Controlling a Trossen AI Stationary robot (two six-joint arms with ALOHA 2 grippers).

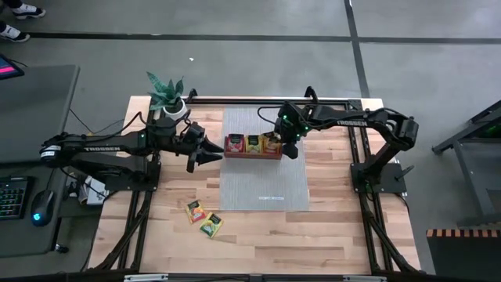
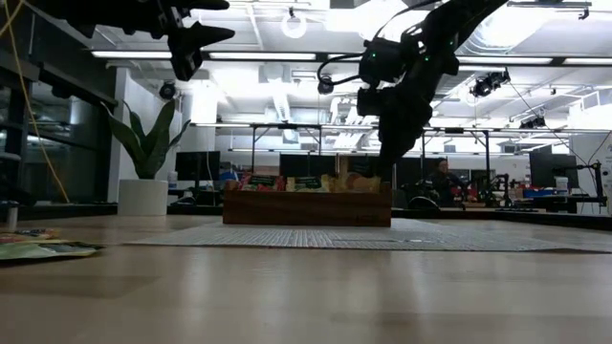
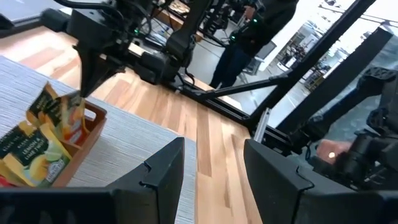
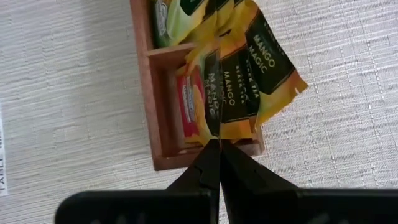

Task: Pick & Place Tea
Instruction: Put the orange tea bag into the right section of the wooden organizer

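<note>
Glossy orange-yellow foil, printed with a dark "Mango Magic" label, fans out just past the tip of the right claw (image 4: 219, 152), whose two dark fingers are pressed fully together at the lower edges of these flat square tea packets (image 4: 249, 81). The packets stand tilted in the end compartment of the brown wooden three-compartment tray (image 1: 253, 155), leaning over its wall, with a red-labelled packet (image 4: 188, 102) lying flat beneath them. Whether the shut fingers actually pinch a packet edge or merely touch it I cannot tell.

The risk, as I judge it: the slick, springy foil could slide over the low wall onto the grey woven mat (image 1: 262, 184), or a nudge from the closed tip could push the light tray along the mat. If a corner is caught, lifting away might drag the whole fan back out.

The left claw (image 1: 205, 151) hangs above the pale wood-plank worktop (image 1: 258, 239) just beside the tray's other end, its blunt dark fingers about half apart and holding nothing. Red and yellow-green packets fill the other compartments. Two more packets (image 1: 203, 218) lie flat on the bare planks, well apart from the tray. A spiky green plant in a white pot (image 1: 168, 98) stands at the worktop's far corner.
</note>
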